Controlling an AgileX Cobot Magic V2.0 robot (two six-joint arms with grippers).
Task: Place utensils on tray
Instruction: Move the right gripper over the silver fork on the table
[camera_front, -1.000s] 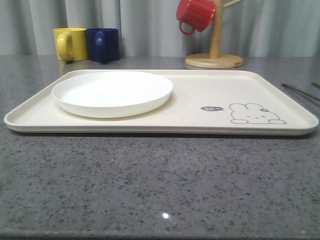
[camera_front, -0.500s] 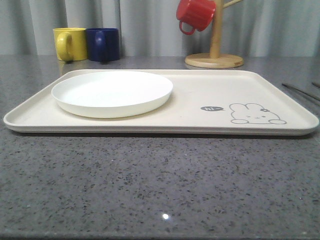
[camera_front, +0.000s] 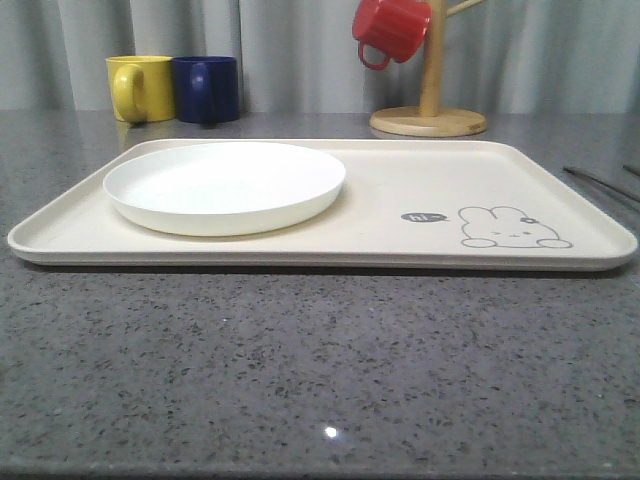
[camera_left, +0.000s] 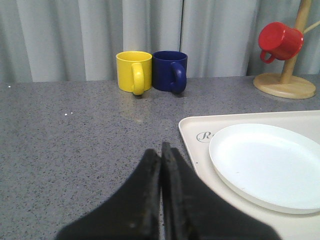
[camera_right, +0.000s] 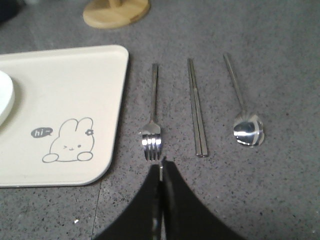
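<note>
The cream tray (camera_front: 400, 180) with a grey rabbit drawing lies across the table's middle; its corner (camera_right: 65, 90) shows in the right wrist view. On the grey counter beside that corner lie three silver utensils: a fork (camera_right: 153, 115), a pair of chopsticks (camera_right: 197, 107) and a spoon (camera_right: 243, 115). My right gripper (camera_right: 161, 167) hangs shut and empty just short of the fork's tines. My left gripper (camera_left: 161, 150) is shut and empty over the counter, next to the tray's (camera_left: 195, 150) other end. Thin utensil ends (camera_front: 600, 183) show at the front view's right edge.
A round white plate (camera_front: 225, 185) sits on the tray's left half. Yellow (camera_front: 140, 87) and dark blue (camera_front: 207, 88) mugs stand at the back left. A wooden mug tree (camera_front: 428, 115) carrying a red mug (camera_front: 390, 28) stands behind the tray. Curtains close the back.
</note>
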